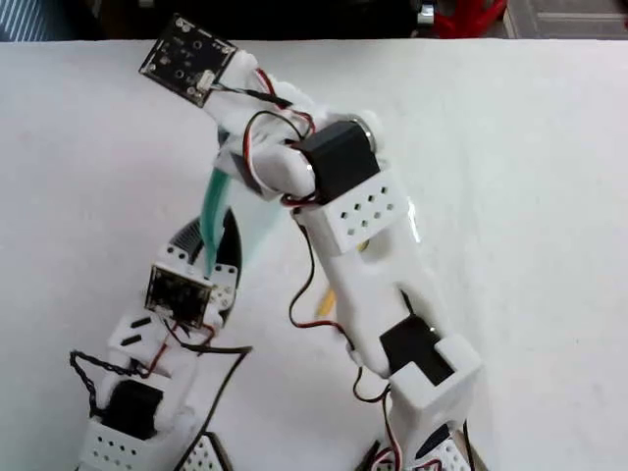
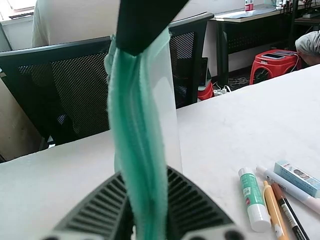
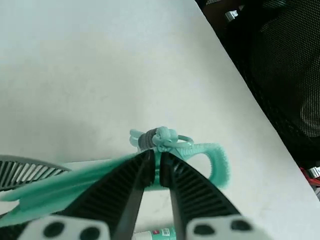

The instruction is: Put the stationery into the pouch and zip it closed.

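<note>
My left gripper [image 2: 145, 187] is clamped tight on the clear plastic pouch with teal zipper [image 2: 142, 115]. My right gripper [image 3: 156, 155], at its twelve o'clock, pinches the same zipper edge.

In the high view, the right arm [image 1: 378, 275] hides whatever lies on the surface [image 1: 530, 196] beneath it, except a sliver of orange pen [image 1: 324, 302]. In the left wrist view, the black marker [image 2: 291, 220] runs off the edge.
</note>
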{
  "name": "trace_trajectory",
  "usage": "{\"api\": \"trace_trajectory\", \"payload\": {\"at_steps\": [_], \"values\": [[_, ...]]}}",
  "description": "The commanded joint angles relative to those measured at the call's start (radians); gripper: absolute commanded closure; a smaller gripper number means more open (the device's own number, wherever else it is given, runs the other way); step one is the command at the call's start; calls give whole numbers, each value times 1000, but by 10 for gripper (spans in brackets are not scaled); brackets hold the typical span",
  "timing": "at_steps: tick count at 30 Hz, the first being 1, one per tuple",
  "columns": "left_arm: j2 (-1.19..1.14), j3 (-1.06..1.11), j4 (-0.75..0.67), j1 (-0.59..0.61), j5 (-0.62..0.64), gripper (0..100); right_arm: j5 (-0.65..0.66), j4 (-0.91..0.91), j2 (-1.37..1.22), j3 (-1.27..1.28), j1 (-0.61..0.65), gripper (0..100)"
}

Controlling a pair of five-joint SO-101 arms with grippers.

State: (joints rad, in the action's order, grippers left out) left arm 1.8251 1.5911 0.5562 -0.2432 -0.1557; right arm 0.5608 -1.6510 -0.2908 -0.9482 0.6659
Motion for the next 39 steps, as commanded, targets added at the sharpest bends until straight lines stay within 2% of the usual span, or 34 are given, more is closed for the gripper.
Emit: {"api": "trace_trajectory", "payload": {"at_steps": [1, 11, 18, 21, 23, 26, 33, 35, 39], "values": [[-1, 3, -5, 5, 14, 976, 25, -42, -10, 5, 30, 977], [-1, 3, -9, 7, 12, 976, 28, -68, 12, 18, 211, 978], [-1, -5, -12, 42, 18, 976, 28, -67, 153, 176, 328, 978], [-1, -5, -12, 42, 20, 976, 43, -61, 193, 199, 283, 978], [-1, -5, -8, 42, 20, 976, 69, -28, 205, 178, 205, 978], [-1, -5, -5, 39, 20, 976, 32, 30, 205, 150, 90, 974], [-1, -5, -5, 39, 20, 976, 28, 47, 216, 149, 53, 971], [-1, -5, -5, 39, 20, 976, 25, 47, 217, 103, 25, 931], [-1, -3, -5, 38, 20, 976, 18, 53, 213, 71, -15, 788]]}}
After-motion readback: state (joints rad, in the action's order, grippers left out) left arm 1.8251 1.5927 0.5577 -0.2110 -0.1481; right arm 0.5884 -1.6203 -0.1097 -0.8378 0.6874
